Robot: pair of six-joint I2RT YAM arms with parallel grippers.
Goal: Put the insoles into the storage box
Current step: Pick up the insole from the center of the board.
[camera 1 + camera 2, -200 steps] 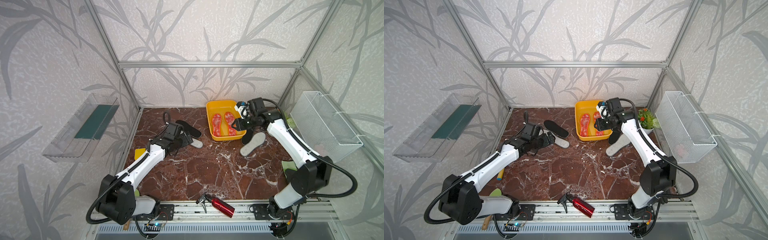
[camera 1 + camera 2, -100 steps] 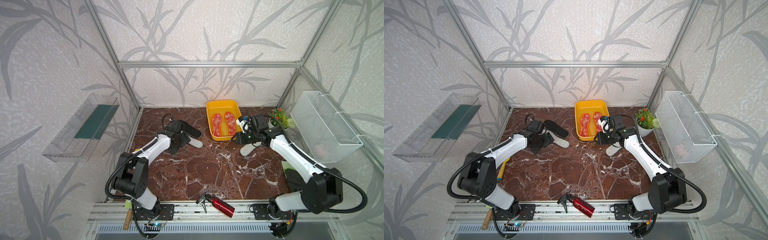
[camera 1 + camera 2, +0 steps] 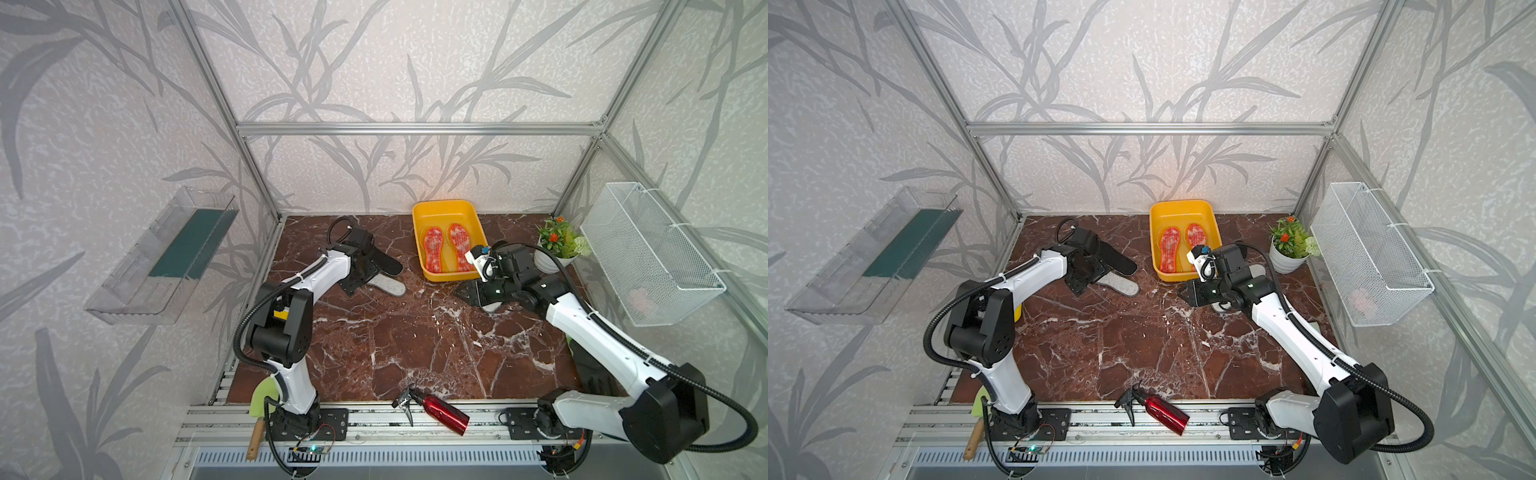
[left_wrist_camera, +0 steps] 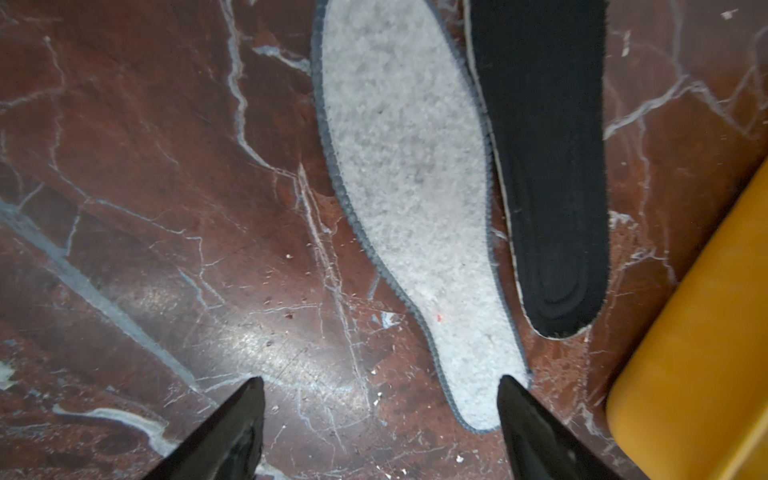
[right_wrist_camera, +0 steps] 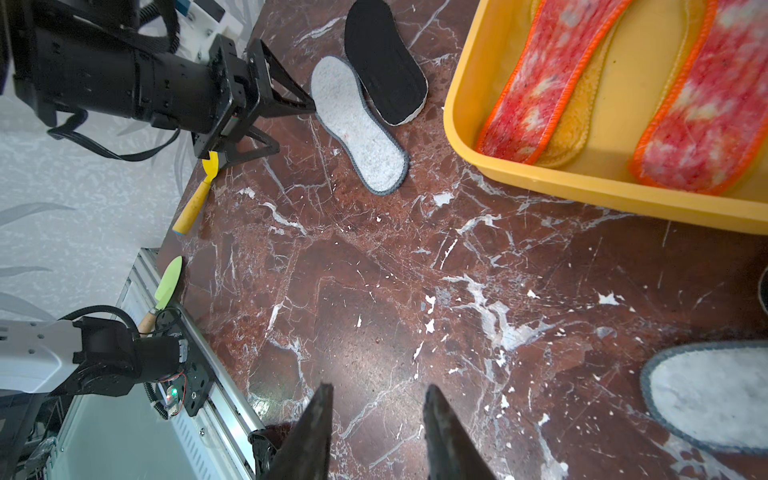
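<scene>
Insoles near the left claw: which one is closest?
The grey felt insole next to the black insole: its end reaches a fingertip of the left gripper; the black one lies farther off.

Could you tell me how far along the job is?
Done: red-orange mottled insoles lie over yellow-orange ones in the yellow plastic tub. In hand: nothing; open left gripper at the heel of a grey felt insole. Left: it, the black insole alongside, a second grey insole and a second black one.
</scene>
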